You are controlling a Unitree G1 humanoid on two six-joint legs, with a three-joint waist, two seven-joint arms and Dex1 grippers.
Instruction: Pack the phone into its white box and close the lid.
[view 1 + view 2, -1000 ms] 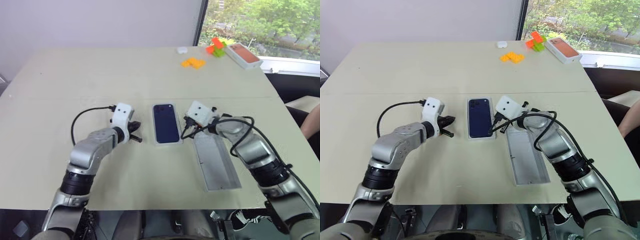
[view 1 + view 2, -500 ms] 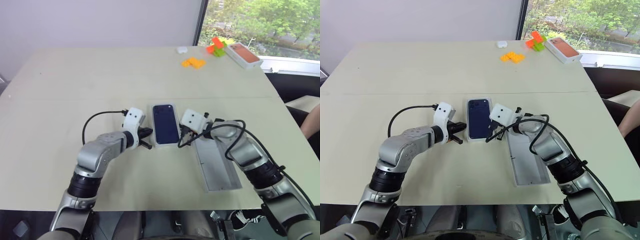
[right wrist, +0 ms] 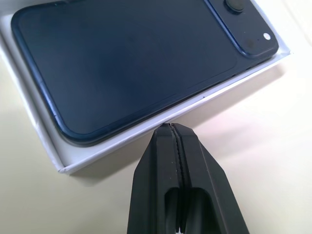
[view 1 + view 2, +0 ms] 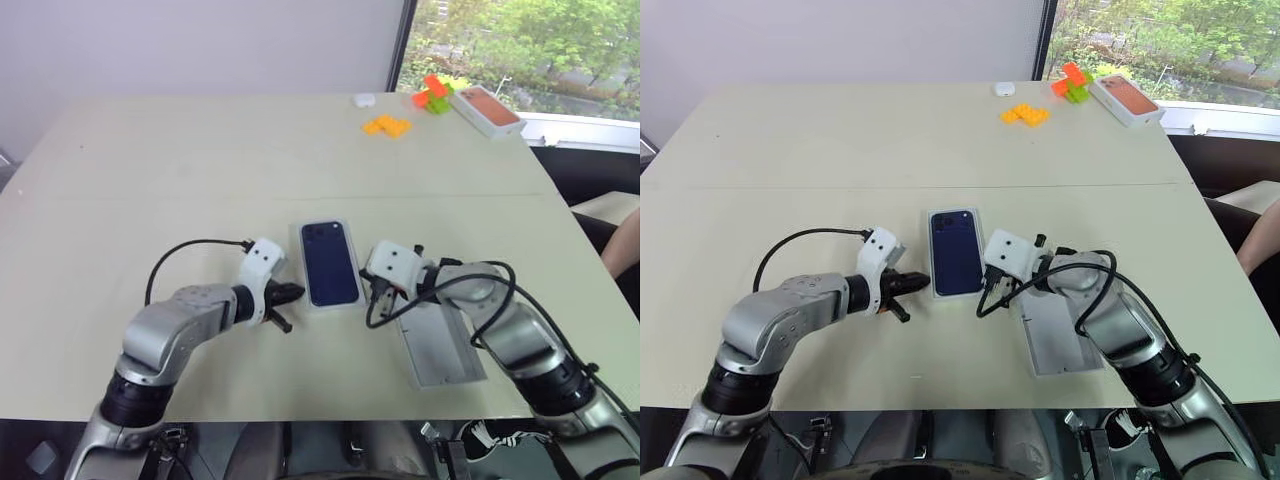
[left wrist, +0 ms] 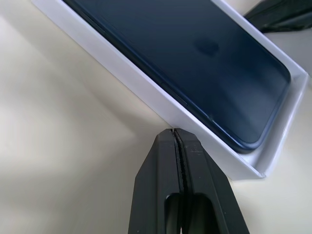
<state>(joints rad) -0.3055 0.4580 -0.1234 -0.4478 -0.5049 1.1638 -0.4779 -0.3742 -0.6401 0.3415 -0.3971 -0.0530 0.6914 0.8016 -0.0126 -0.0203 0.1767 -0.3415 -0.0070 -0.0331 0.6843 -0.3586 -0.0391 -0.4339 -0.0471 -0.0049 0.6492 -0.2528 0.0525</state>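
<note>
On the desk [image 4: 150, 180], the lid [image 4: 437, 340] lies hollow side up, not yet fitted; the box [image 5: 146, 100] just left of it already holds the phone [image 4: 330, 263], long axis running away, cameras far. Both the left hand [image 4: 283, 305] and right hand [image 4: 382, 300] are pressed together, empty, flanking the box.

So the phone [image 4: 330, 263] sits in the white box [image 4: 298, 275] mid-surface [image 4: 150, 170]. Left tool [image 4: 285, 296] is just left of it, right tool [image 4: 379, 296] just right, both pinched shut. The lid [image 4: 437, 345] lies hollow side up, near right.
</note>
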